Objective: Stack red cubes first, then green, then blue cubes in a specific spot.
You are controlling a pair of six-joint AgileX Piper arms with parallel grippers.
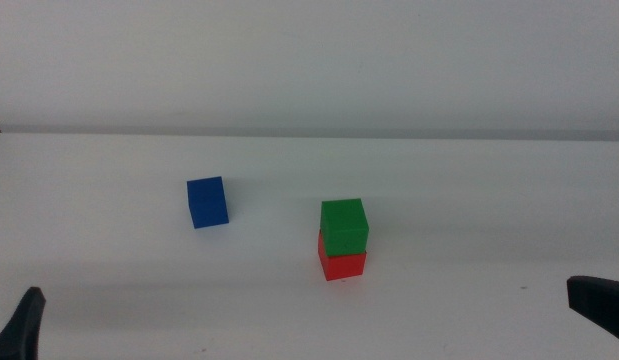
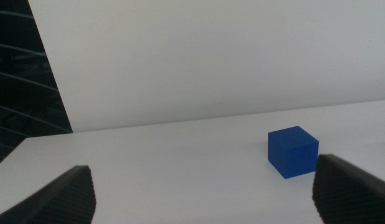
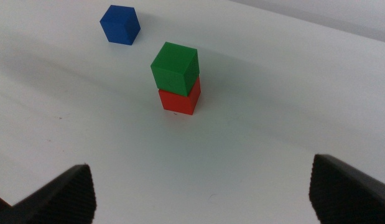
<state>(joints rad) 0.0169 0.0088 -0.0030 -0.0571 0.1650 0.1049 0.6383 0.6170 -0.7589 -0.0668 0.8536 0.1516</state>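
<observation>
1. A small matte green cube [image 1: 344,226] is sitting on a small matte red cube [image 1: 341,263] right of centre on the smooth white worktop [image 1: 469,210], its top turned slightly off square from the base.
2. A small matte deep-blue cube [image 1: 207,202] is resting alone on the worktop, to the left of the pair and a little farther back, clear of them.
3. The left claw [image 2: 204,186] is moving at the near left, jaws spread wide and holding nothing, with the blue cube just ahead of its right jaw.
4. The right claw [image 3: 204,186] is parked at the near right, likewise wide and empty, looking over the stack.
5. By the look of it, the blue cube is the step in hand: the left claw is nearer and should be centring its jaws across two flat faces.
6. Placing calls for lowering squarely over the green cube and releasing gently, since that skewed top leaves little margin and a nudge could topple the pair.
</observation>
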